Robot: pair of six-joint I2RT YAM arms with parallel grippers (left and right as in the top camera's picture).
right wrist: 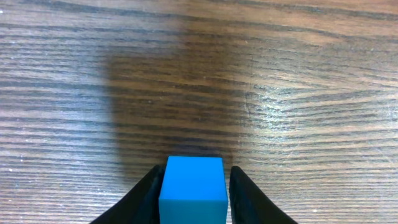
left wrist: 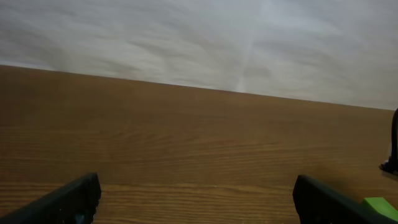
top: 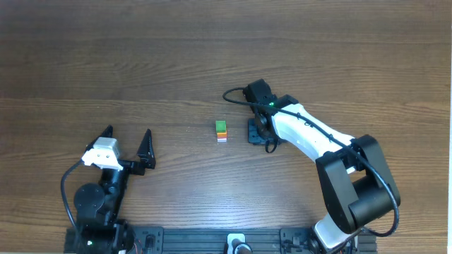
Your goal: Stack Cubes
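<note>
Blue cube (right wrist: 191,186) sits between the right arm's closing jaws, seen close from the wrist, with the wood-grain bench (right wrist: 280,74) below it. On the top view, left arm (top: 111,176) sits low at the left, jaws spread wide and holding nothing. Next comes the small cube stack (top: 222,131) mid-bench, green on top and orange under it, then the right arm (top: 304,130), its jaws just right of the stack and apart from it.

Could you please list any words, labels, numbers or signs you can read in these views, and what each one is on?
There are none: the blue cube, the stacked cubes and the wooden table carry no readable print.
</note>
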